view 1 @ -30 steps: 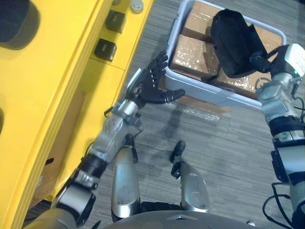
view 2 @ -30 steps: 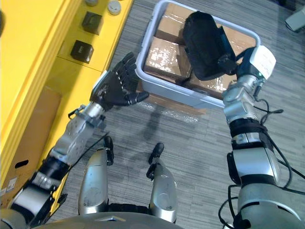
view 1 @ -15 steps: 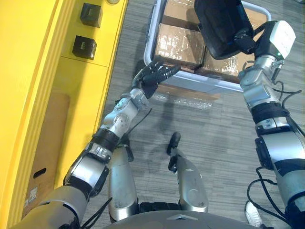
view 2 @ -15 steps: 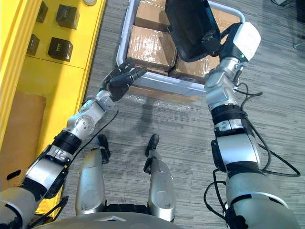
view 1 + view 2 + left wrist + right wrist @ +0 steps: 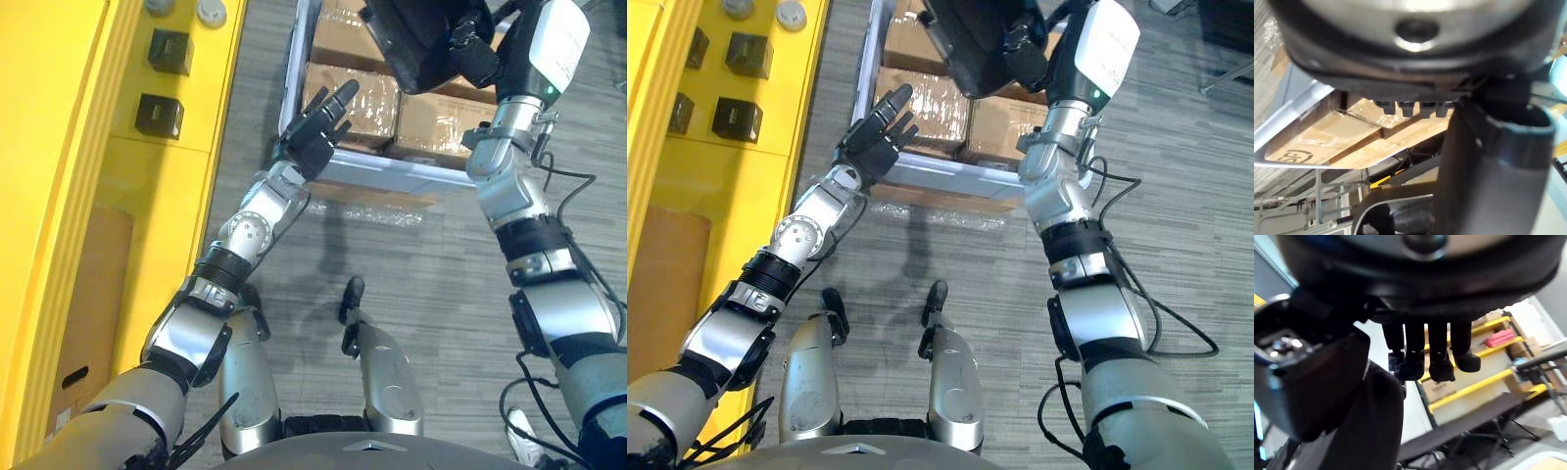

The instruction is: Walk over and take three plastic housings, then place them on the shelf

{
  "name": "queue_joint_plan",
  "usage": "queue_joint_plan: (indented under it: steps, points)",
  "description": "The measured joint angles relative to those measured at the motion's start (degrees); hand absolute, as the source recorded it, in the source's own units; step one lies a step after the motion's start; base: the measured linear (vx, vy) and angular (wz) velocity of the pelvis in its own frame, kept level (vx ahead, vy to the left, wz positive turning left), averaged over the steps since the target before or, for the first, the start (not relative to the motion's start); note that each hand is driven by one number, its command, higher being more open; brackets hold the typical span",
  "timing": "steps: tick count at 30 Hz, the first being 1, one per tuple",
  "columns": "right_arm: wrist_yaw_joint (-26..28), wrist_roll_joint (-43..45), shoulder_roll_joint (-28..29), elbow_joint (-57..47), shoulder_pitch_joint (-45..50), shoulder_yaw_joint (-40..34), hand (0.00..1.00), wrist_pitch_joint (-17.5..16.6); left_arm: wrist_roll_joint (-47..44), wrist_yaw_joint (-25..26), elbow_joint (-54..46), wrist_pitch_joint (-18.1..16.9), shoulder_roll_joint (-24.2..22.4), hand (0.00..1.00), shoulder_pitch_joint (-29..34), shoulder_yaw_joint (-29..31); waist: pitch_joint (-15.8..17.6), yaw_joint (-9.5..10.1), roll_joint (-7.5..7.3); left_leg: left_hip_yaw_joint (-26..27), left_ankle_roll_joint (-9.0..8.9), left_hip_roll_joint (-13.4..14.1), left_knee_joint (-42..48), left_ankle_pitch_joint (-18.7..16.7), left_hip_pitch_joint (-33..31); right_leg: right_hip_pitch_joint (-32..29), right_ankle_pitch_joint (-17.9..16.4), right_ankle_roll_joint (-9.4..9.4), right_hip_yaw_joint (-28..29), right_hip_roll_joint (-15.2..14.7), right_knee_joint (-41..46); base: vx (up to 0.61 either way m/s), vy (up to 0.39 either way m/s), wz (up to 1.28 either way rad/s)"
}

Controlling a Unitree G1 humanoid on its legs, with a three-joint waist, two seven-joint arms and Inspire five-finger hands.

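1 black plastic housing [image 5: 965, 39] is judged a light, stiff, smooth shell that could slip, so it is best taken by an edge with the thumb set against the fingers. It is held aloft in the right hand [image 5: 1027, 51], whose fingers [image 5: 1430, 360] are curled round it, above the film-wrapped cartons [image 5: 431, 122] in the grey crate [image 5: 392, 176]. The left hand [image 5: 315, 125] is raised with its fingers [image 5: 890, 106] straight and spread, holding nothing, with the crate's near rim just beneath them and the yellow shelf [image 5: 59, 147] well apart from them.
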Motion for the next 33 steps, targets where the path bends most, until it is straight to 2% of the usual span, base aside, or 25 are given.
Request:
queue_joint_plan:
  steps: [2,4,8,13,15,17,18,22,25,29,33]
  points:
    - [-0.4,-2.2,0.6,-3.7,2.5,-0.3,0.0,-2.4,1.6,0.6,0.0,-0.9,-0.4,1.0,0.0,-0.4,0.0,-0.8,-0.53,0.1,-0.26,0.0,-0.8,0.0,1.3,1.5,0.0,0.04,0.0,0.2,-1.0,0.0,-0.033,-0.05]
    - [-0.4,-3.6,2.9,-7.4,5.8,-0.6,0.0,-4.4,2.6,2.3,0.0,-1.2,-0.6,1.0,0.0,-1.2,-0.3,-1.26,-1.92,0.7,-0.78,0.1,-2.0,0.2,3.2,2.7,0.0,0.04,0.2,0.6,-1.9,0.01,-0.045,-0.09]
    - [0.5,-5.7,5.2,-10.7,10.6,-0.6,0.0,-7.1,2.5,4.3,0.5,-1.5,-1.8,1.0,0.0,-2.7,-0.7,-1.36,-2.44,2.2,-1.23,0.0,-3.6,0.4,6.7,5.1,0.1,0.09,0.7,0.7,-2.8,0.05,-0.031,-0.12]
    - [4.5,-6.8,8.1,-13.8,15.8,-0.4,0.0,-8.4,0.0,4.3,2.9,-7.8,-3.0,1.0,0.0,-2.6,-1.3,-1.62,-2.96,3.7,-2.02,-0.1,-5.9,0.2,11.4,8.9,0.1,0.14,1.4,1.2,-5.0,0.06,-0.024,-0.09]
    - [6.0,-6.8,9.4,-14.1,18.2,-0.2,0.0,-10.1,-4.9,2.2,2.9,-13.0,-3.1,1.0,0.1,-1.7,-2.0,-2.07,-3.57,4.1,-2.47,-0.1,-7.0,0.3,12.9,10.3,0.1,0.14,1.4,1.5,-6.4,0.07,-0.04,-0.05]
    - [6.6,-6.8,9.6,-15.1,20.2,0.1,0.0,-11.5,-7.3,-0.6,2.9,-16.2,-3.4,1.0,0.1,-0.6,-2.1,-2.26,-3.57,4.4,-2.65,-0.2,-7.8,0.4,14.2,11.4,0.2,0.15,1.5,1.6,-6.9,0.06,-0.032,-0.03]
    - [6.7,-6.8,9.8,-15.7,21.0,0.4,0.0,-12.2,-7.9,-1.8,2.9,-17.6,-3.5,0.0,0.1,-0.1,-2.7,-2.47,-3.57,4.6,-2.75,-0.3,-8.1,0.4,14.3,11.4,0.2,0.15,1.5,1.6,-7.1,0.05,-0.023,-0.07]
    - [6.4,-6.7,11.4,-16.6,23.7,0.6,0.0,-16.1,-9.7,-4.6,2.8,-22.1,-4.2,0.0,1.2,0.1,-6.1,-2.58,-3.42,5.2,-2.97,-0.8,-9.7,0.5,14.6,11.4,0.2,0.25,1.7,1.6,-8.7,0.06,-0.022,-0.05]
    - [5.9,-6.8,11.7,-16.6,25.6,1.4,0.0,-17.3,-12.1,-6.0,2.7,-22.2,-5.2,0.0,4.0,0.1,-8.6,-2.61,-3.05,5.8,-2.96,-0.9,-10.0,0.5,15.0,11.5,0.2,0.25,1.7,1.5,-8.7,0.07,-0.002,-0.02]
    - [5.3,-6.8,12.4,-16.6,27.7,2.0,0.0,-17.7,-13.5,-8.4,2.2,-22.1,-6.1,0.0,7.9,-0.4,-9.7,-2.5,-2.78,6.0,-2.96,-1.2,-11.0,0.5,16.9,12.8,0.2,0.25,1.6,1.4,-8.7,0.04,0.012,0.0]
    - [3.6,-6.7,13.2,-16.5,31.8,2.3,0.0,-17.8,-9.9,-9.2,1.4,-21.7,-6.9,0.0,11.9,-1.7,-12.3,-2.51,-1.96,5.9,-2.96,-1.5,-11.8,0.5,17.2,12.9,0.2,0.25,1.5,1.3,-8.7,0.0,0.0,0.0]
